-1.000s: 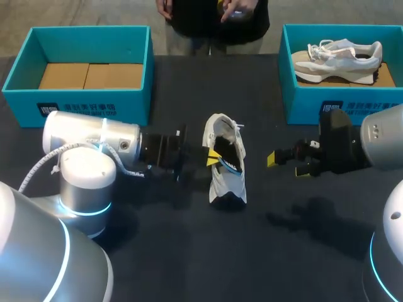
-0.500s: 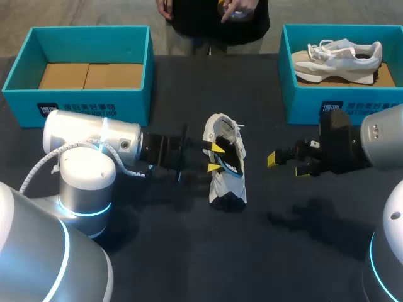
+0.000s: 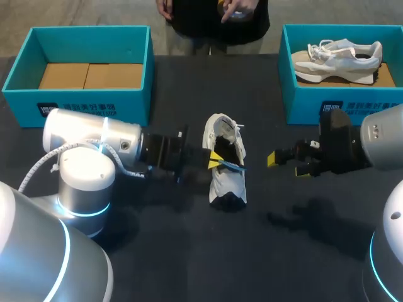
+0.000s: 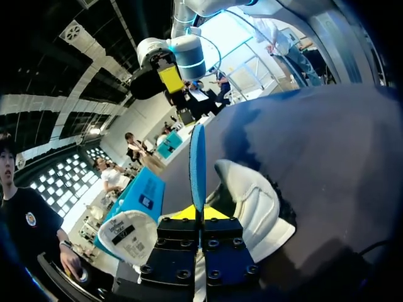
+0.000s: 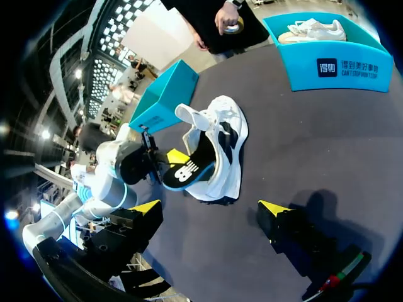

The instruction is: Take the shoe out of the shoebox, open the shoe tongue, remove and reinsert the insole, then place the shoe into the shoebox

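Note:
A white shoe (image 3: 221, 182) lies in the middle of the table, its opening turned toward my left arm. My left gripper (image 3: 214, 160) is at that opening, shut on the insole (image 3: 232, 167). In the left wrist view the insole (image 4: 197, 163) shows edge-on as a thin blue strip clamped between the fingers, with the shoe (image 4: 255, 201) just beside it. In the right wrist view the insole (image 5: 189, 171) is black with a blue rim, half out of the shoe (image 5: 227, 151). My right gripper (image 3: 286, 160) (image 5: 210, 207) hangs open to the right of the shoe, holding nothing.
A teal shoebox (image 3: 88, 104) with a cardboard floor stands at the back left. A second teal shoebox (image 3: 315, 107) at the back right holds another pale shoe (image 3: 343, 60). Bare dark tabletop lies in front of the shoe and between the arms.
My left gripper opened briefly at the shoe's opening and shut again on the insole. The shoe and the right arm have stayed in place.

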Available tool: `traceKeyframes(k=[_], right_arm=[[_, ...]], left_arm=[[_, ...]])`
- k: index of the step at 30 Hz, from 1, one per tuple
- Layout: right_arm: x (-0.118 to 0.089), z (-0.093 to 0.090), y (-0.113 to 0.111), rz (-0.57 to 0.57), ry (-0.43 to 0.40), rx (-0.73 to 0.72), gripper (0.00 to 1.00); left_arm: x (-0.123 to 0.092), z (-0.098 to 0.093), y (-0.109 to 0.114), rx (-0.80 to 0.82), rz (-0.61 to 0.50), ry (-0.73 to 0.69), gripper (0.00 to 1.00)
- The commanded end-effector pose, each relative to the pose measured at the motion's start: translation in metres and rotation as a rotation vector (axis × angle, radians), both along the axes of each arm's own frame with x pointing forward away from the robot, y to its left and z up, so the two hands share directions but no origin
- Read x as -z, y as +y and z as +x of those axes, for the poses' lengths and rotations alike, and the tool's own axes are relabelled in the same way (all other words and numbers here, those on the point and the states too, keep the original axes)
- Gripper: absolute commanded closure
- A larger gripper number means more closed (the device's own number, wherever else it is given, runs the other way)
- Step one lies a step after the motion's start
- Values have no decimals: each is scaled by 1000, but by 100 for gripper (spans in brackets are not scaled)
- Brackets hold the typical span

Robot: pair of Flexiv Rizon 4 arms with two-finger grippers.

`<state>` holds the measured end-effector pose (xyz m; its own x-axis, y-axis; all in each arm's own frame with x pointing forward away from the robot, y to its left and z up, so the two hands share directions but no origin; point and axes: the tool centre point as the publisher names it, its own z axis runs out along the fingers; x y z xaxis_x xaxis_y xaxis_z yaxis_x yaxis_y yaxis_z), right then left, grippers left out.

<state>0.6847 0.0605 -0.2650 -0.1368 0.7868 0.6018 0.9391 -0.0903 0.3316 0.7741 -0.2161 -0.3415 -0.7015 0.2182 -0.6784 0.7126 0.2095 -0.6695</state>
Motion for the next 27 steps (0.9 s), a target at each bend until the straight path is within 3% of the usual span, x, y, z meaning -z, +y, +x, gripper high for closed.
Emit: traceKeyframes(k=[1, 11, 12, 13, 14, 25, 27], right_arm=[[0, -2, 0, 0, -1, 2, 0], [0, -2, 0, 0, -1, 2, 0], [0, -2, 0, 0, -1, 2, 0], [0, -2, 0, 0, -1, 2, 0], [0, -2, 0, 0, -1, 2, 0], [0, -2, 0, 0, -1, 2, 0], [0, -2, 0, 0, -1, 2, 0]], left_arm=[[3, 6, -1, -12, 14, -17, 100], [10, 13, -1, -19, 28, -12, 100], [8, 12, -1, -19, 25, -12, 85], [5, 10, 0, -18, 22, -13, 54], [3, 9, 0, -16, 11, -7, 51], [-12, -6, -5, 25, -20, -5, 62], [-9, -7, -8, 32, -13, -3, 72]])
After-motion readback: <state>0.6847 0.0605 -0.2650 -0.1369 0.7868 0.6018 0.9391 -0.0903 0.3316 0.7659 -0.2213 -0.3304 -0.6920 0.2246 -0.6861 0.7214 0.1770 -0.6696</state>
